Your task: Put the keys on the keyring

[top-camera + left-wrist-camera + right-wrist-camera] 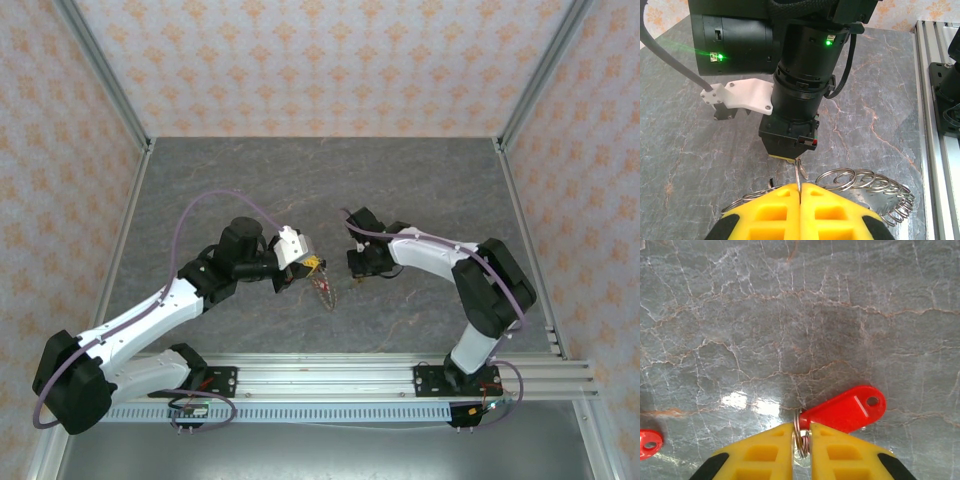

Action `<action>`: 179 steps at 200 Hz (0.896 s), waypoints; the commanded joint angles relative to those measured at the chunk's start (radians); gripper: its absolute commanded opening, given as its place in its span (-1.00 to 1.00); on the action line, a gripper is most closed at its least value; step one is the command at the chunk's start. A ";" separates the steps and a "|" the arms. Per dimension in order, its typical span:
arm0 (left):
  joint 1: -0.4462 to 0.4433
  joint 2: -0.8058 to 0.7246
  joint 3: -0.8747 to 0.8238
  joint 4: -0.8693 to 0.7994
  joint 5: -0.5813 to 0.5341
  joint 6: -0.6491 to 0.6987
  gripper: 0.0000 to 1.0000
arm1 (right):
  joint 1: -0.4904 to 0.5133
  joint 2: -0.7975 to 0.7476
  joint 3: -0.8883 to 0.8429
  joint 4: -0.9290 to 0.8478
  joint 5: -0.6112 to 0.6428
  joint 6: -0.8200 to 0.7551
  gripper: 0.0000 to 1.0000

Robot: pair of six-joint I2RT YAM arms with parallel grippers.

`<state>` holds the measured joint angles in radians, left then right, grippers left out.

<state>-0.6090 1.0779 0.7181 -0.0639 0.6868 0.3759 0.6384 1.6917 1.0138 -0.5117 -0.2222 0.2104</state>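
Note:
In the left wrist view my left gripper [800,185] is shut on the thin grey wire of the keyring [799,172], which stands up between the yellow fingers [775,205]. Several small split rings [865,182] hang along the hoop to the right. From above, the left gripper [312,264] is over the keyring [325,290] at mid-table. My right gripper [801,426] sits low over the table, jaws a narrow gap apart with a key's split ring [801,437] between them. That key's red tag [847,409] lies flat on the table. Another red tag [649,444] lies at left.
The right arm's black wrist [800,100] stands directly in front of the left gripper, a hand's width away. The grey marbled table [320,190] is bare toward the back. An aluminium rail [340,375] runs along the near edge, and patterned walls enclose three sides.

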 commanded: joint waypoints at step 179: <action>-0.011 -0.015 0.001 -0.002 -0.006 0.021 -1.00 | -0.002 0.003 0.014 0.007 0.038 -0.018 -0.68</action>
<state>-0.6090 1.0779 0.7170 -0.0639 0.6868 0.3759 0.6384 1.6917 1.0138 -0.5201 -0.2169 0.1978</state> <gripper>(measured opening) 0.042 0.159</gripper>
